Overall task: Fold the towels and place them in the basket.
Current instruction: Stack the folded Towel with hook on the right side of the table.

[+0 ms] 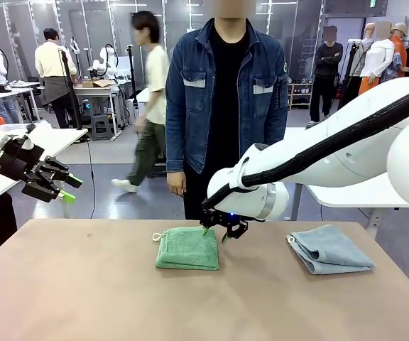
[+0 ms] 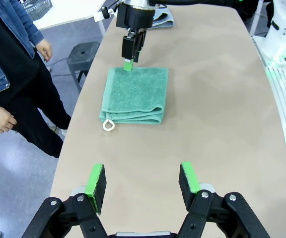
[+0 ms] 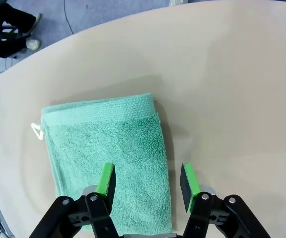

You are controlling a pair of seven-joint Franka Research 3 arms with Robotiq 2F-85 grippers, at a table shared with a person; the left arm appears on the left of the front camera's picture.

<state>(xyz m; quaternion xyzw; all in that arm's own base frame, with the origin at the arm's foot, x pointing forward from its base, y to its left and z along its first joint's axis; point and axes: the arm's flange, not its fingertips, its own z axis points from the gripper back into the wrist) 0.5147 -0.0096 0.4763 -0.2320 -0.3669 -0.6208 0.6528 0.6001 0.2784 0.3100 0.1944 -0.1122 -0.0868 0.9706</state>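
Your right hand (image 1: 214,231) hung part-open and empty over the folded green towel's (image 1: 187,249) far edge, poised to grip; left hand (image 1: 68,189) waited open, empty, above the surface (image 1: 84,298).

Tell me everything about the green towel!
The green towel is soft, fluffy terry cloth, folded into a neat rectangle with layered edges showing at one end. A small white loop sticks out from one corner. It lies flat near the middle of the tan table. The right gripper hovers open at its far edge.
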